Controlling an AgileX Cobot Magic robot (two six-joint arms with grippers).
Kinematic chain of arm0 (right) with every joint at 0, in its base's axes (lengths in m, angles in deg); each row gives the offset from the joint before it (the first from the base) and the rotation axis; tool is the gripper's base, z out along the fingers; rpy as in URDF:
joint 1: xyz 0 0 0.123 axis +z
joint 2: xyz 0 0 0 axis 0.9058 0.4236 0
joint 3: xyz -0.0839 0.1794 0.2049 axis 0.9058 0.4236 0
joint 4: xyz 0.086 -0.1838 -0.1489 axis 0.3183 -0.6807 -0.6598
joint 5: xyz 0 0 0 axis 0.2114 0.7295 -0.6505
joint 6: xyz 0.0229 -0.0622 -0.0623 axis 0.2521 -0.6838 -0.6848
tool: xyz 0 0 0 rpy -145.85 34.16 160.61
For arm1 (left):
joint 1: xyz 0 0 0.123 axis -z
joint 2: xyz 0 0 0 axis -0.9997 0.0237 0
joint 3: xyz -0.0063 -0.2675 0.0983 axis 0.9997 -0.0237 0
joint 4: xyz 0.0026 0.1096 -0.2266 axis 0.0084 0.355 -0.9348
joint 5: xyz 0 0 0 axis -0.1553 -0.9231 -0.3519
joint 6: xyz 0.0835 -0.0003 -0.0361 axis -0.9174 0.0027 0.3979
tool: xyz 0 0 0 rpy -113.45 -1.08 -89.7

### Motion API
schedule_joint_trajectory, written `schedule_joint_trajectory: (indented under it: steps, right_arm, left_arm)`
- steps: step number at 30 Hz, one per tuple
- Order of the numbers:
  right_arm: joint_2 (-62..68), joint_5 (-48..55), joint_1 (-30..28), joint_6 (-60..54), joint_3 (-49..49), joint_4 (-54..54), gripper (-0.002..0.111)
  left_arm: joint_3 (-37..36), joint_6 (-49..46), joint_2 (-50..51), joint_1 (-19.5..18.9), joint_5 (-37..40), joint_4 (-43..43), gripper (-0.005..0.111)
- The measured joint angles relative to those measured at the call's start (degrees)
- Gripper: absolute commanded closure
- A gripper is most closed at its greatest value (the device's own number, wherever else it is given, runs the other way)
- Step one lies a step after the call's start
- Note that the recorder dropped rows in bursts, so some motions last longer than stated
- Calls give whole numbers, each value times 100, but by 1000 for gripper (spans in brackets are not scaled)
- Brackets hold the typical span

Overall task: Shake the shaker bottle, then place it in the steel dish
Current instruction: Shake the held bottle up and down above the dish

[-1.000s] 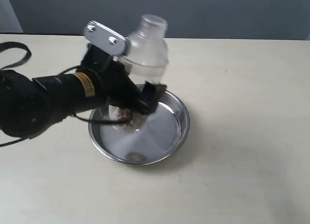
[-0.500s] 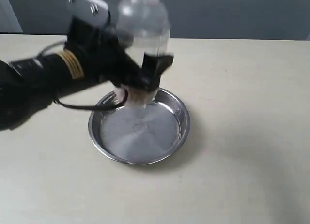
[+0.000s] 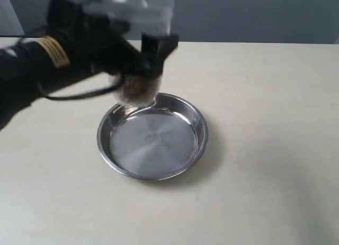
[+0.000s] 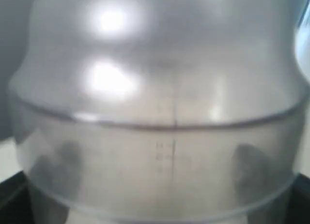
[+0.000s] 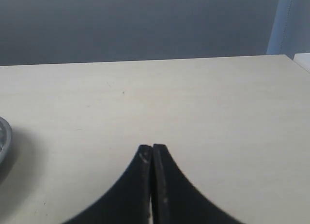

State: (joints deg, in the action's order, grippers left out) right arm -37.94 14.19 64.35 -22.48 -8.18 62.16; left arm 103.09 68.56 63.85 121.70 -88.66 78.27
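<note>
Shaker bottle [image 3: 139,90] hangs blurred over the rim of the steel dish [image 3: 198,144], clamped in your left tool [image 3: 144,60]. Your right tool [image 5: 152,154] is pinched closed and empty above the bench [image 3: 265,150].

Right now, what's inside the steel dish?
The steel dish shows only bare shiny floor. The shaker bottle, held above its far rim, covers a small patch there.

The shaker bottle [image 3: 139,90] is blurred, its top cropped.
</note>
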Motion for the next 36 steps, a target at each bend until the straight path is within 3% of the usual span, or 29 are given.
schedule_joint_trajectory:
  steps: [4,7,9,13,16,19,22,26,29,32,34,36]
  right_arm:
    - [0,0,0,0,0,0,109]
    - [0,0,0,0,0,0,109]
    - [0,0,0,0,0,0,109]
    - [0,0,0,0,0,0,109]
    - [0,0,0,0,0,0,109]
    - [0,0,0,0,0,0,109]
    - [0,0,0,0,0,0,109]
    - [0,0,0,0,0,0,109]
    - [0,0,0,0,0,0,109]
    - [0,0,0,0,0,0,109]
    - [0,0,0,0,0,0,109]
    - [0,0,0,0,0,0,109]
  left_arm:
    - [-338,0,396,-38,-356,-123,106]
    - [-538,24,802,-38,510,-159,106]
    - [-415,36,418,-16,794,-91,106]
    - [-21,-32,-386,-16,83,-14,106]
    - [-282,-71,-49,-27,-472,-167,106]
    - [-592,237,684,-27,99,-388,106]
    - [-404,413,307,65,602,130,106]
    - [3,439,-275,113,-111,406,106]
    - [-267,429,199,113,-447,371,106]
    - [-558,526,887,117,52,276,106]
    - [-535,653,711,167,339,406,106]
    - [-346,706,216,228,138,676,106]
